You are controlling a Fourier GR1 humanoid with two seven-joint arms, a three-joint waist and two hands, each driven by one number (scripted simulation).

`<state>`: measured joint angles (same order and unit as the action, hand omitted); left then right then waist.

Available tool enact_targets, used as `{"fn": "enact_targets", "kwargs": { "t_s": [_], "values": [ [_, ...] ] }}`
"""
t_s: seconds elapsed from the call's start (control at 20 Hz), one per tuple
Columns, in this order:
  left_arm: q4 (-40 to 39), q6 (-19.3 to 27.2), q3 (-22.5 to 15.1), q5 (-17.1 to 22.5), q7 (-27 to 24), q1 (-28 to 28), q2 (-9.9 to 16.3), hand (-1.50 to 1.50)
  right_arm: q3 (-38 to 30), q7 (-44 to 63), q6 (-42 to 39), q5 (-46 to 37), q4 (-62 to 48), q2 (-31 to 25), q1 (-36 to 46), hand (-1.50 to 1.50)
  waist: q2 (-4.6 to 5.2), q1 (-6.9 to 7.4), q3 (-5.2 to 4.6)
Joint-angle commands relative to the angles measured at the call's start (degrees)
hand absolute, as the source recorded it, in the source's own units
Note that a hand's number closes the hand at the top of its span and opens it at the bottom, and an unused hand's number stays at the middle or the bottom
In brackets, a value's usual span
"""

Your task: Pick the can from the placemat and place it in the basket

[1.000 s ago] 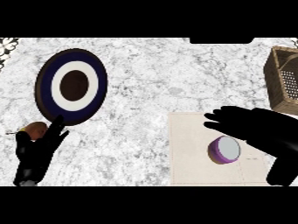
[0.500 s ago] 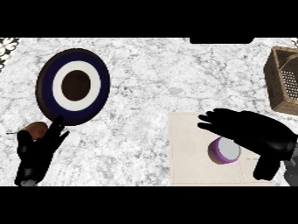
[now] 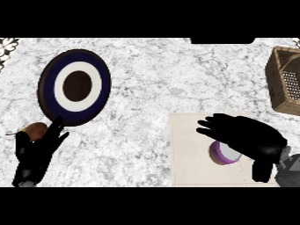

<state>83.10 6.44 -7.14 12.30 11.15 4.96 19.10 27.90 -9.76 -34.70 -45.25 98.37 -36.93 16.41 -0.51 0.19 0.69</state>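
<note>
A purple can (image 3: 225, 153) with a pale lid stands on the beige placemat (image 3: 190, 167) at the lower right. My right hand (image 3: 250, 136) hovers directly over it with fingers spread toward the left, covering the can's upper right part; the fingers are not curled round it. The wicker basket (image 3: 294, 79) sits at the right edge, above the placemat. My left hand (image 3: 38, 151) rests open at the lower left, fingers pointing up.
A round plate (image 3: 74, 87) with dark blue rim, white ring and brown centre lies upper left. A small brown fruit-like object (image 3: 34, 128) sits beside my left hand's fingertips. A dark patterned strip shows at the far left edge.
My right hand has slid down and left over the placemat, so it now sits above the can. The left hand, can and plate have hardly moved.
</note>
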Motion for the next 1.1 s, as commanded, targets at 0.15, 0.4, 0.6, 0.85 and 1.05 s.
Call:
{"fn": "enact_targets", "kwargs": {
  "t_s": [0.15, 0.4, 0.6, 0.85, 1.05],
  "values": [
    [-4.5, -0.5, -1.1, -1.5, 2.8, 0.6, -1.5, 0.0, 0.5, -1.7, 1.9, -3.8, -4.4, 2.5, -0.4, -1.5, 0.58, -0.16, -0.69],
    [-4.4, -1.2, 0.2, -0.6, 2.2, 2.5, -1.7, 0.0, 0.7, 0.0, 0.7, -4.5, -4.9, 6.1, 0.9, -1.5, 0.57, -0.01, -0.71],
    [-4.3, -2.3, 0.0, -1.5, 0.1, 3.9, -1.8, 0.0, 1.7, -4.2, 7.3, -7.9, -8.1, 5.3, -3.1, -1.5, 0.59, -0.02, -0.68],
    [1.3, -1.0, -1.6, -2.5, 2.6, 7.1, -2.7, 0.0, 2.3, -10.3, 11.5, -10.9, -11.3, 4.4, -1.0, 1.5, 0.55, 0.65, -0.63],
    [-1.3, -1.3, 0.4, -2.5, 1.7, 4.1, -2.5, 0.0, 4.0, -12.0, 17.8, -15.3, -13.8, 6.3, -1.6, 1.5, 0.6, 0.2, -0.65]
  ]
}}
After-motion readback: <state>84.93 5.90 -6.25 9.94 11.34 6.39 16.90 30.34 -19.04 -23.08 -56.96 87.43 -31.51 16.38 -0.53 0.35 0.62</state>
